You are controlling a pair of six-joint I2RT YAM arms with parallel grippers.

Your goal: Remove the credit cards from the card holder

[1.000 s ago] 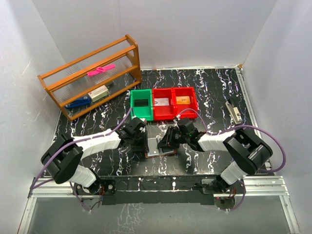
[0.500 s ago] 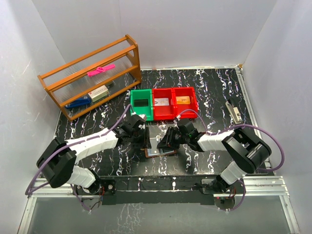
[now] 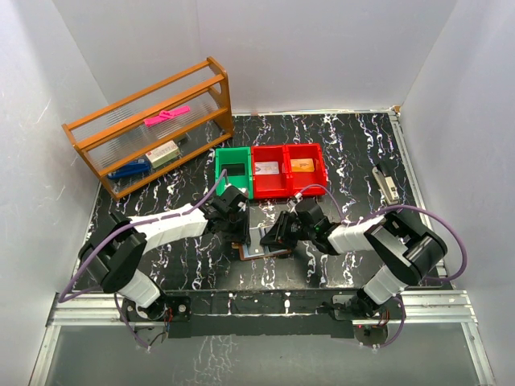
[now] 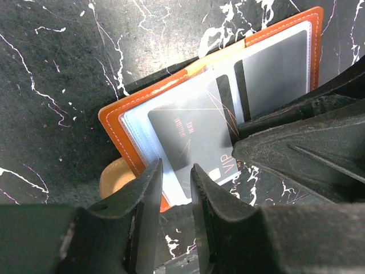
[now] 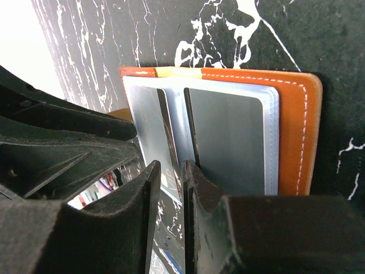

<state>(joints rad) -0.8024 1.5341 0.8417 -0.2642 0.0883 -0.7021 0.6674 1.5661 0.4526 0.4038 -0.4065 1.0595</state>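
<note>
The card holder lies open on the black marble table, brown rim round a pale blue inside, also in the top view. A grey credit card marked VIP sticks part way out of its left half. Another grey card sits in the right half. My left gripper is open by a narrow gap, with the VIP card's corner and the sleeve edge just at its tips. My right gripper shows only a slit at the fold, tips against the VIP card's edge; whether it pinches anything is unclear.
Behind the wallet stand a green bin and two red bins, each with a card-like thing inside. A wooden rack fills the back left. A small grey object lies far right.
The left arm has swung its elbow but its gripper has barely moved. The right gripper has stayed at the fold.
</note>
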